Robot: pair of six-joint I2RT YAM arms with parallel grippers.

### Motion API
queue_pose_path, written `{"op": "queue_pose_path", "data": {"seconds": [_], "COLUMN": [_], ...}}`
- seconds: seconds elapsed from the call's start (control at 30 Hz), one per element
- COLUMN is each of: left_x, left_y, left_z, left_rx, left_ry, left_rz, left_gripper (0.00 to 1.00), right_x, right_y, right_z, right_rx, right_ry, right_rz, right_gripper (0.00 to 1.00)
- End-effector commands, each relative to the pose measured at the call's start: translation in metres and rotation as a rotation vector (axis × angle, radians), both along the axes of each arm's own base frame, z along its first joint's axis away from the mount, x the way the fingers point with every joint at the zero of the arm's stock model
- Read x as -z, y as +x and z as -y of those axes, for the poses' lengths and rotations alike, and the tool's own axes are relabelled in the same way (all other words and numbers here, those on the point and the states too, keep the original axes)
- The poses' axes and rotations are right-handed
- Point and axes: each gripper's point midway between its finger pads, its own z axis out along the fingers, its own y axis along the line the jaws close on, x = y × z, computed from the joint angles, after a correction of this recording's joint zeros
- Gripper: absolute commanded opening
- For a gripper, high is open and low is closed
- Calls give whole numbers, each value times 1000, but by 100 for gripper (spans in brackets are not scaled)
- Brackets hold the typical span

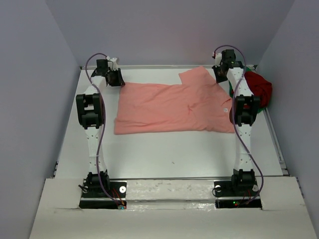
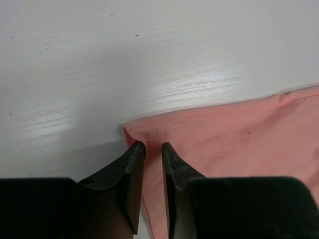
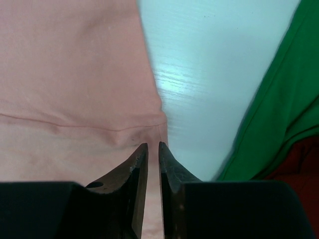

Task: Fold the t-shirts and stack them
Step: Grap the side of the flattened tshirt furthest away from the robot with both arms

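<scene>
Jaws of left gripper (image 2: 153, 145) and right gripper (image 3: 153, 145) stand almost closed, each at a far corner of the salmon-pink cloth t-shirt (image 1: 172, 107) spread flat on the white table (image 1: 169, 154). A green t-shirt (image 3: 279, 109) and dark red t-shirt (image 1: 260, 85) lie heaped beside its right edge; its small white tag (image 1: 225, 110) is unreadable.

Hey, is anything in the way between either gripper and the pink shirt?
Nothing visible. The left gripper and right gripper each sit at a far corner of the pink shirt. The green shirt and red shirt lie off to its right.
</scene>
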Motion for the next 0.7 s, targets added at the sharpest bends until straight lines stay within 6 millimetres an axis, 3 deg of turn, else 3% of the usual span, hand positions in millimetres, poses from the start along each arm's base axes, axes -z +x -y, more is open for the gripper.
{"op": "queue_pose_path", "data": {"seconds": [0.0,0.13,0.37,0.6,0.67], "left_x": [-16,-13,-12,-16,-19], "left_y": [6,6,6,4,4], "left_z": [12,13,12,15,16], "left_rx": [32,25,17,27,31], "left_ry": [-23,-4,9,15,15], "left_rz": [30,27,21,25,30], "left_gripper": [29,26,2,0,0], "right_x": [-10,-6,5,11,13], "right_y": [15,15,16,19,18], "right_z": [2,2,9,8,13], "right_rx": [-8,-11,4,4,11], "right_ry": [6,5,-2,8,8], "right_rz": [60,57,43,42,37], "right_gripper": [22,38,43,37,23]}}
